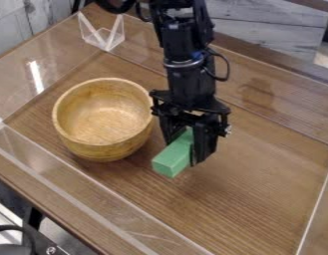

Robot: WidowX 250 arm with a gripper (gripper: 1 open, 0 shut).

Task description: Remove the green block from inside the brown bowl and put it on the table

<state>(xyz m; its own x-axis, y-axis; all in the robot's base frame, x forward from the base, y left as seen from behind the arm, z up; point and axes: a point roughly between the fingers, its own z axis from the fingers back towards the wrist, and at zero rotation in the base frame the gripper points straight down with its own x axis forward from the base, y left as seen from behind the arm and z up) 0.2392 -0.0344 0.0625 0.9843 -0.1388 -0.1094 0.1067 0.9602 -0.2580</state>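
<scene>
My black claw (189, 147) points steeply down over the table (259, 189), its two fingers pinching the green block (174, 158) between them just to the right of the brown bowl (104, 119). The block is out of the bowl; its lower end sits at the wood-grain surface, though I cannot tell whether it truly rests there or hangs a hair above. It tilts a little, upper end tucked up between my fingers, lower end jutting toward the camera. The bowl stands upright on the table beside my claw, its thick rim near my left finger but apart from it, its pale grained inside showing nothing but wood. My arm (182, 45) rises behind the claw toward the top of the frame, cables looping at the wrist. Low clear plastic walls (47, 164) run along the table's edges, catching glare at the left and along the near side. At the back left, beyond the bowl and well apart from it, a small clear plastic stand (103, 33) sits on the tabletop.
</scene>
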